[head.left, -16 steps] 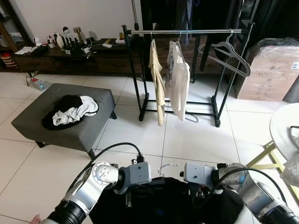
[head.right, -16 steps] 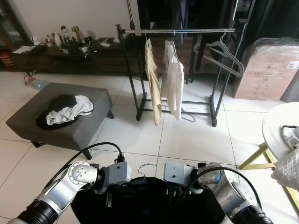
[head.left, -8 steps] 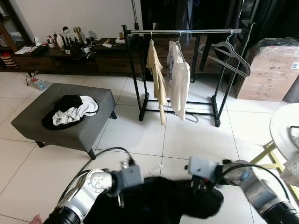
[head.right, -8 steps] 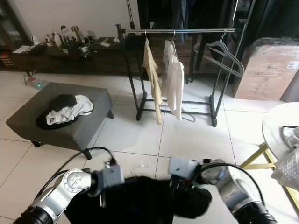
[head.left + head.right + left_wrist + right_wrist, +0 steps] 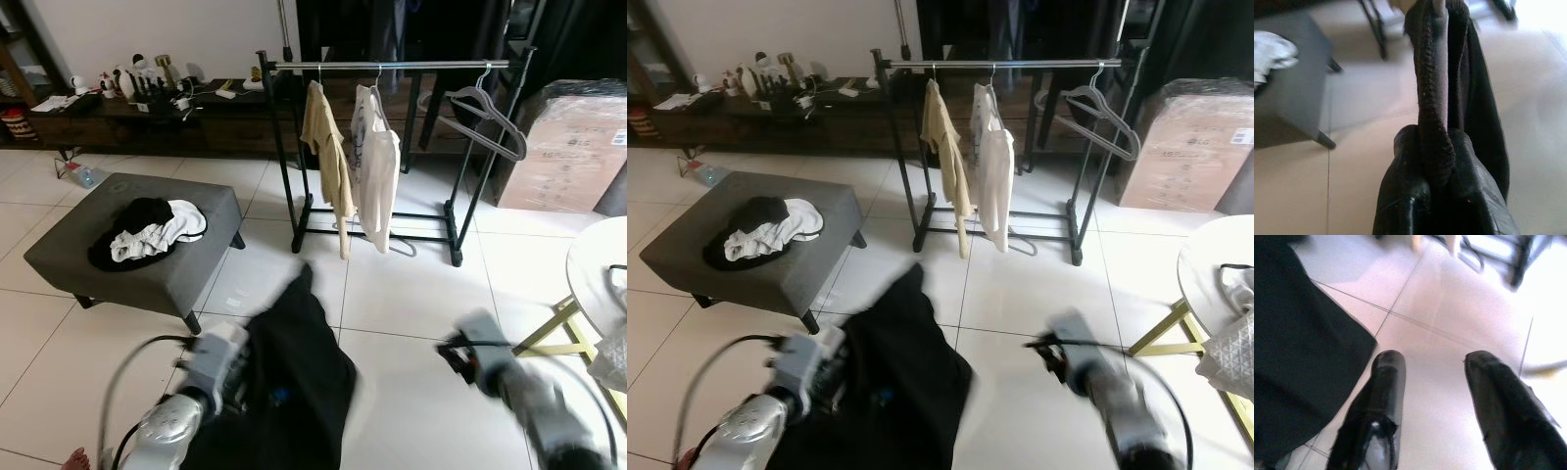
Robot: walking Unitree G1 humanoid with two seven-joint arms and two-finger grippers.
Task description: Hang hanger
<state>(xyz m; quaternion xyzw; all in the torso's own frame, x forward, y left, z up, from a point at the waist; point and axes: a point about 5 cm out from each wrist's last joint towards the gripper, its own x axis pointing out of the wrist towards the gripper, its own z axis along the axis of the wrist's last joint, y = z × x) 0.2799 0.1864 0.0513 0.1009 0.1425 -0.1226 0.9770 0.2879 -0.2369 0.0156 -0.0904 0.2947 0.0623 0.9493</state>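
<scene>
A black garment (image 5: 294, 362) hangs in a long fold from my left gripper (image 5: 247, 380), low and left of centre, blurred by motion. In the left wrist view the left gripper (image 5: 1437, 196) is shut on the garment's thick knit edge (image 5: 1432, 98); whether a hanger lies inside I cannot tell. My right gripper (image 5: 453, 348) is off to the right, over bare tiles. In its wrist view the right gripper (image 5: 1435, 401) is open with nothing in it, the garment (image 5: 1298, 357) beside it. The clothes rack (image 5: 392, 65) stands ahead with a beige garment (image 5: 328, 166), a white shirt (image 5: 375, 176) and a bare grey hanger (image 5: 485, 117).
A grey ottoman (image 5: 98, 264) with a pile of black and white clothes (image 5: 147, 230) stands at the left. A round white table (image 5: 598, 264) with yellow legs is at the right, a cardboard box (image 5: 568, 147) behind it. A low dark cabinet (image 5: 147, 108) lines the back wall.
My right gripper has let go of the black garment and swung out to the right. The left arm has moved the garment sideways, which now hangs in a tall fold.
</scene>
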